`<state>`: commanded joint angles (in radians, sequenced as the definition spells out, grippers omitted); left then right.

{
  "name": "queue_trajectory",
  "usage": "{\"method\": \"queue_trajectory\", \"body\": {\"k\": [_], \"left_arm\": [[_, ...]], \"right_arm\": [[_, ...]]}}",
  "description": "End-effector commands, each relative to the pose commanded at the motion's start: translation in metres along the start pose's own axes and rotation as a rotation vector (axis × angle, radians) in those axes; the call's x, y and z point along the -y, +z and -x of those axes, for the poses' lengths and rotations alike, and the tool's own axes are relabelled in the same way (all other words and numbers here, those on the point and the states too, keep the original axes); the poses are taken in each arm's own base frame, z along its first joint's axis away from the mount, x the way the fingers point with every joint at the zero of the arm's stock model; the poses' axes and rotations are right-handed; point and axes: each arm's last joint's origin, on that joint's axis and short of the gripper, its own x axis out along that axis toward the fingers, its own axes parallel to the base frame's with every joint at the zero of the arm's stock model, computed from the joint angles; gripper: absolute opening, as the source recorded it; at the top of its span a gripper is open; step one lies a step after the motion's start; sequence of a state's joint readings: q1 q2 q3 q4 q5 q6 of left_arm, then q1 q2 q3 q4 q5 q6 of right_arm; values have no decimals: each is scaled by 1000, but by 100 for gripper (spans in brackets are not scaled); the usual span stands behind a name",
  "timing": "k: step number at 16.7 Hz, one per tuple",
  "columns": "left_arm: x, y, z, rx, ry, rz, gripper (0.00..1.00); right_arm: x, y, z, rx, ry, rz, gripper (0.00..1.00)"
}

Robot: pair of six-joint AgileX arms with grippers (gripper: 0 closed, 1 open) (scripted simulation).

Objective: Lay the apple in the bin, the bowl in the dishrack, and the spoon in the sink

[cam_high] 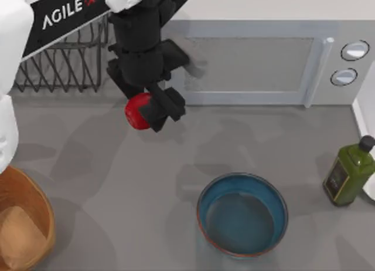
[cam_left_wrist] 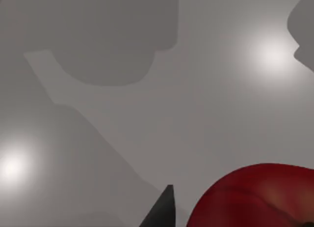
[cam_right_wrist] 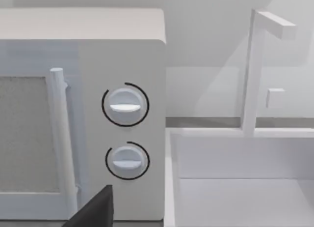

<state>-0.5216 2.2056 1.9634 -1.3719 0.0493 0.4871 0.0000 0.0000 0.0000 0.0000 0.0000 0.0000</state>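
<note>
text: "AGILE X" | on: left arm (cam_high: 64,16) black panel

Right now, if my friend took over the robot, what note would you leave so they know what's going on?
Left gripper: shut on the apple, held above the table in front of the dishrack.
Right gripper: near the microwave and sink, holding nothing that I can see.
Bin: near-left corner of the table, no apple in it yet.
Bowl: on the table near the front, not racked.
Spoon: I cannot find it.
Done: apple picked up. Left: apple into bin, bowl into dishrack, spoon into sink.
</note>
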Motion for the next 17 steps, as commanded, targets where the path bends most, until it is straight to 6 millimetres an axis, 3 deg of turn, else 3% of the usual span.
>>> {"method": "queue_trajectory", "body": {"k": [2, 5, 13, 17], "left_arm": [[0, -3, 2, -5, 3, 17, 0], [0, -25, 13, -35, 29, 135, 0], [20, -133, 40, -197, 204, 786, 0], [33, -173, 44, -227, 289, 970, 0]], "right_arm": [[0, 0, 0, 0, 0, 0, 100], [0, 0, 0, 0, 0, 0, 100], [0, 0, 0, 0, 0, 0, 100], [0, 0, 0, 0, 0, 0, 100]]}}
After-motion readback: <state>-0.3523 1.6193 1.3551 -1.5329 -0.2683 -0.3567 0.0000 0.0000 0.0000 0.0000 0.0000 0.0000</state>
